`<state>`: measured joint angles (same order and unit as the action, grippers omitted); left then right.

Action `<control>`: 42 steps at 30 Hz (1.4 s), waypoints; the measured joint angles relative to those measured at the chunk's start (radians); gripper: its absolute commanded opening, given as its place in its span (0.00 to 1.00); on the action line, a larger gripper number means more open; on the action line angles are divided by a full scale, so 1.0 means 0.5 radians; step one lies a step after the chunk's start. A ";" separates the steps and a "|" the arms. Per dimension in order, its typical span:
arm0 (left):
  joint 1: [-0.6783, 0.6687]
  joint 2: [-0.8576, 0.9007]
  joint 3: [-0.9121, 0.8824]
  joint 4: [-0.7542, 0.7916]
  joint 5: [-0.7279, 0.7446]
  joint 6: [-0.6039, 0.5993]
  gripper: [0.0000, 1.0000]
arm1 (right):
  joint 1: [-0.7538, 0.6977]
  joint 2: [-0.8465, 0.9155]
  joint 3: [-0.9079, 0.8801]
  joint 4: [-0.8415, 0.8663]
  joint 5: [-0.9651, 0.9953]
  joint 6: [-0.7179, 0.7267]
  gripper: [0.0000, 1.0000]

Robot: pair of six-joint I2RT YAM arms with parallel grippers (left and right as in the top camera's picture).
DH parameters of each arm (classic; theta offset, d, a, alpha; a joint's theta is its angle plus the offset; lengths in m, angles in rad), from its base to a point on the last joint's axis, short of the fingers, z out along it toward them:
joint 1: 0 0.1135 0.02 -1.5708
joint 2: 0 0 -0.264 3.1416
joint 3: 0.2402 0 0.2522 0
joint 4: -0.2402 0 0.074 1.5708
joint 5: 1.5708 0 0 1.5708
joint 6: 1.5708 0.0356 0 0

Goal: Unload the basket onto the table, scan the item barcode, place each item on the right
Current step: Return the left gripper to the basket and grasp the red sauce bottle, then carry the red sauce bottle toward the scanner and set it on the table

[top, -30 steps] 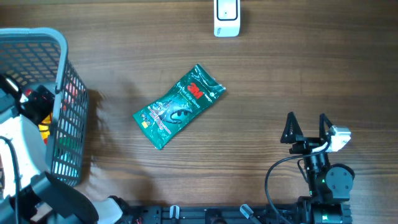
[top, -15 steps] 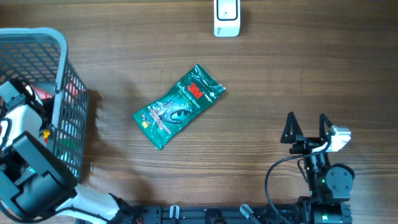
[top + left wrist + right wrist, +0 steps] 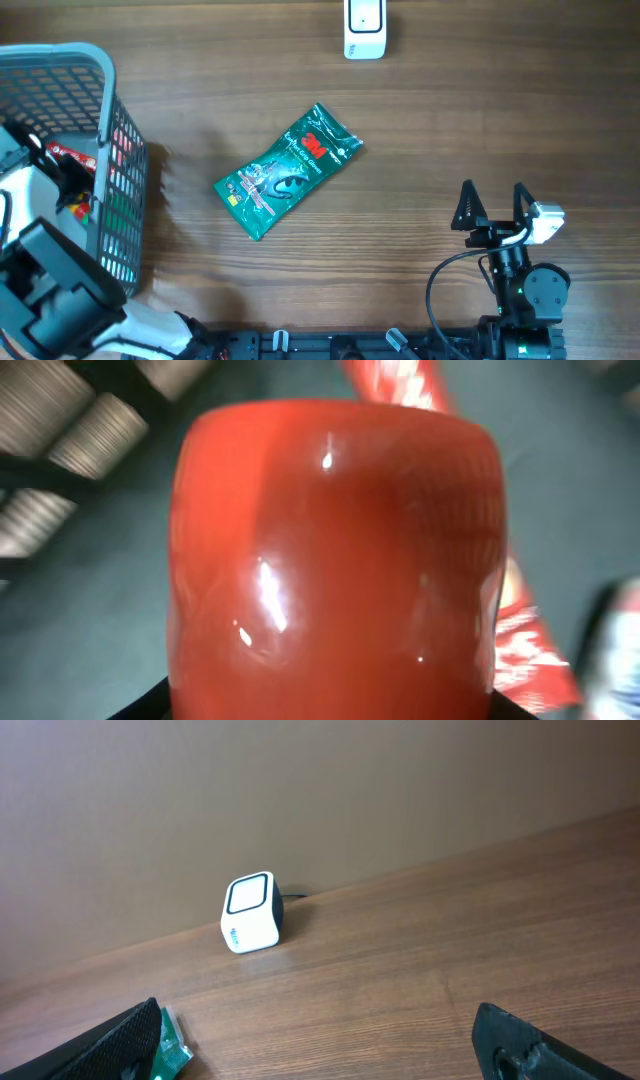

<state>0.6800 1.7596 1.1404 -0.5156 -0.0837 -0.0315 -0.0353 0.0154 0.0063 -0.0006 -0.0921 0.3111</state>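
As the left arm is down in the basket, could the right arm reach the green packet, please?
Probably yes: the right fingers stand open, and only bare table lies between them and the green packet.

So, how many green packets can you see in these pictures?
1. The green packet lies flat on the table, near its middle, to the right of the basket. The basket holds red items; more packets may be hidden there.

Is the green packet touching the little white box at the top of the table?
Apart. The overhead view shows the green packet mid-table and the white box at the far edge, with bare wooden table between them.
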 measured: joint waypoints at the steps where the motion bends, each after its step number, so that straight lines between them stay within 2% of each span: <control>1: 0.000 -0.037 0.011 -0.001 0.000 -0.008 0.57 | 0.000 0.000 0.000 0.000 0.000 0.000 1.00; 9: -0.008 -0.461 0.086 0.105 -0.003 -0.031 0.59 | 0.000 0.000 0.000 0.000 0.000 0.000 1.00; 19: -0.011 -0.755 0.145 0.105 0.031 -0.043 0.58 | 0.000 0.000 0.000 0.000 0.001 0.000 0.99; 23: -0.011 -0.974 0.277 0.148 0.282 -0.182 0.59 | 0.000 0.000 0.000 0.000 0.000 0.000 1.00; 27: -0.050 -1.240 0.378 0.394 0.816 -0.377 0.60 | 0.000 0.000 0.000 0.000 0.000 0.001 1.00; 31: -0.274 -1.464 0.436 0.429 1.274 -0.518 0.61 | 0.000 0.000 0.000 0.000 0.001 0.001 1.00; 34: -0.603 -1.551 0.446 0.212 1.468 -0.549 0.60 | 0.000 0.000 0.000 -0.001 0.000 0.001 1.00; 38: -0.961 -1.501 0.445 -0.076 1.480 -0.518 0.58 | 0.000 0.000 0.000 -0.001 0.000 0.005 1.00; 42: -1.279 -1.357 0.438 -0.248 1.312 -0.501 0.58 | 0.000 0.000 0.000 0.000 0.000 0.005 1.00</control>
<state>0.0406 1.0809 1.3594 -0.6395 0.5724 -0.2821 -0.0353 0.0154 0.0063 -0.0006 -0.0921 0.3134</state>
